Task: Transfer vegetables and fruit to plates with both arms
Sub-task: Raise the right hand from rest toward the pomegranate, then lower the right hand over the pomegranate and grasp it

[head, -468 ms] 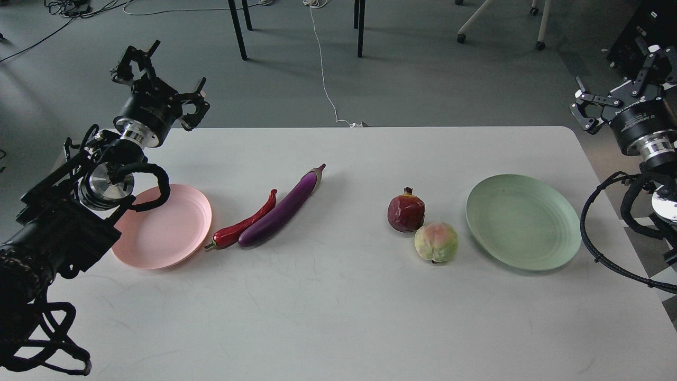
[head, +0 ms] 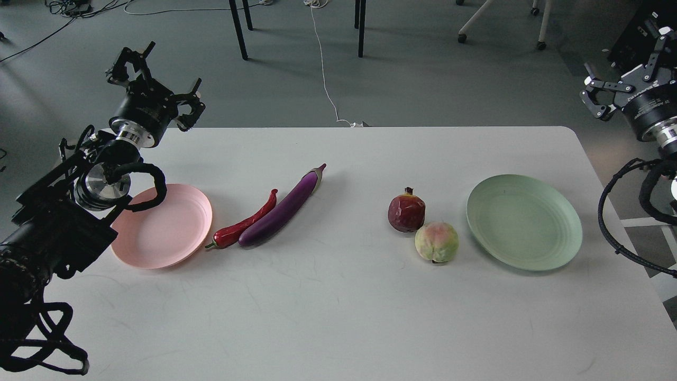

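On the white table everything sits laid out in a row and nothing has been picked up. Far left lies the pink plate, bare, partly hidden behind the left arm's cabling. Just to its right the red chili pepper lies slanted, stem end toward the plate, and pressed right alongside it is the purple eggplant, slanted the same way with its pale stem cap pointing up and away toward the far side. Over to the right of centre, the dark red pomegranate stands with its small crown up, and the pale peach sits just in front and to the right, the two touching or as good as. Beyond them, near but apart, the mint green plate is bare as well. Now the arms: the left gripper hangs high over the far left corner of the table, well clear of the pink plate, its claws spread apart and holding nothing. The right gripper is up off the table's far right edge, over the floor, well away from the green plate; its claws are likewise spread wide, nothing between them. Chair and table legs and a white cord show on the grey floor behind.
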You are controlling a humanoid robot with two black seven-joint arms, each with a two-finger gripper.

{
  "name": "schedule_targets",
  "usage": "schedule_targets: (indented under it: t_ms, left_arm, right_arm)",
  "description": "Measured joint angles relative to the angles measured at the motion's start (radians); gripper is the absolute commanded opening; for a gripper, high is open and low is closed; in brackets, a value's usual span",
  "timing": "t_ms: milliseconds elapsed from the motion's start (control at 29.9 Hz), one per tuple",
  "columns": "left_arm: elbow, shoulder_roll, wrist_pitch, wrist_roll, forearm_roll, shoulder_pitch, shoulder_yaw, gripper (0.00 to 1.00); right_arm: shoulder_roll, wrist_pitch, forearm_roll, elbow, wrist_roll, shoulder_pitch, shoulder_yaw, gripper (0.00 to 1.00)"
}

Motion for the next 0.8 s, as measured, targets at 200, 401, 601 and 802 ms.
schedule_targets:
  t_ms: [200, 401, 601, 802]
  left_arm:
    - [0.000, 0.000, -0.003, 0.001, -0.001, -0.033, -0.001, 0.98]
    - [-0.003, -0.003, -0.008, 0.003, 0.004, -0.050, 0.001, 0.98]
    - [-0.010, 0.008, -0.004, 0.003, 0.005, -0.045, 0.001, 0.98]
    - [-0.011, 0.038, -0.004, 0.003, 0.003, -0.038, 0.001, 0.98]
  right_arm:
    - [-0.031, 0.000, -0.041, 0.051, -0.001, 0.375, -0.522, 0.99]
    - [0.039, 0.000, -0.214, 0.150, 0.000, 0.704, -0.963, 0.99]
    - [0.211, -0.005, -0.446, 0.262, 0.004, 0.869, -1.260, 0.98]
    - [0.430, -0.064, -0.571, 0.293, 0.006, 0.907, -1.463, 0.95]
